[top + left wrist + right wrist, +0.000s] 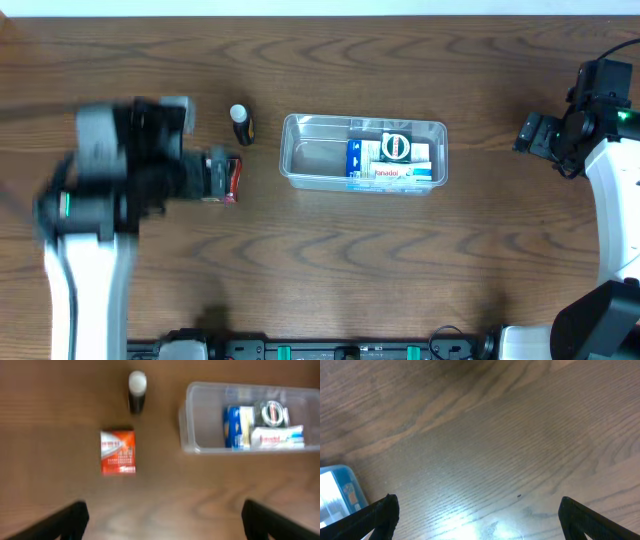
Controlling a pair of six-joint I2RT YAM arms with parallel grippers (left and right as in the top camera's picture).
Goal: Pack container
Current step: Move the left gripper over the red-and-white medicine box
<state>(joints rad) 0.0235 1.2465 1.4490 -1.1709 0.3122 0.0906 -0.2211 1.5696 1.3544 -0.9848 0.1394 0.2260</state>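
Left gripper (170, 522): over the left half of the table (320, 280), jaws spread wide with nothing between them; the overhead view of it is blurred.
Red box (118, 452): flat on the wood, left of the container and well apart from it, not yet packed.
Container (310, 155): mid-table, a little toward the far edge, long side running left to right, upright and open-topped.
Contents: a blue-and-white box (362, 160), a white carton (400, 172) and a round item (397, 146) fill the right end; the left end is bare.
Handling, judged: thin clear plastic, so light, slick and with walls that flex. The load sits at the right end, so it would likely tip if lifted from the left.
Hold, judged: pinch a wall just under the rim, where it is stiffest, or steady it by a short end while filling.
Bottle (137, 392): dark with a white cap, upright, beyond the red box and near the container's far-left corner.
Right gripper (485, 517): by the table's right edge, jaws wide apart over bare wood.
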